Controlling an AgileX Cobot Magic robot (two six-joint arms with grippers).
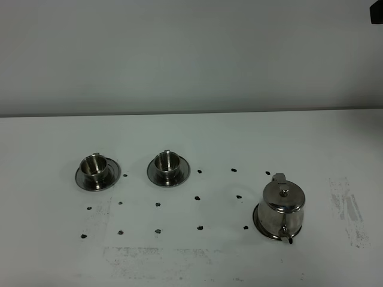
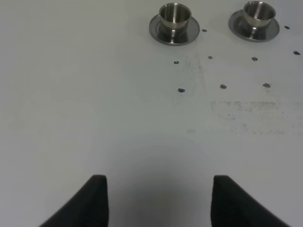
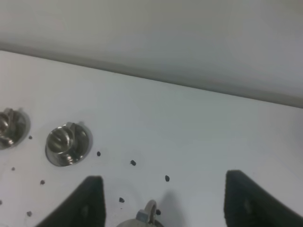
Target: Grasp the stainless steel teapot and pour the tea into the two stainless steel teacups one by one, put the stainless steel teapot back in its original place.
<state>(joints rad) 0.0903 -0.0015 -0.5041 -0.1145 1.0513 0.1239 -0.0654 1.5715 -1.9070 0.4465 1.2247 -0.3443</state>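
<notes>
Teapot (image 1: 282, 203) stands upright on its saucer (image 1: 258, 219) at the right of the worktop (image 1: 54, 137). It is well apart from the left cup (image 1: 96, 166) and the middle cup (image 1: 167, 162), each on a saucer of its own.

We see the right fingers (image 3: 90, 201) spread wide and empty. The top of the pot's loop handle (image 3: 149, 210) shows between them, so the pot lies just below and ahead of that arm.

The left fingers (image 2: 94, 201) are also apart and hold nothing. They hover over bare worktop on the cups' side, so we judge the right arm much the nearer.

From handle to spout (image 1: 289, 236) the pot runs back to front, with the spout toward the front edge. It looks shiny and squat, its domed, knobbed lid on.
</notes>
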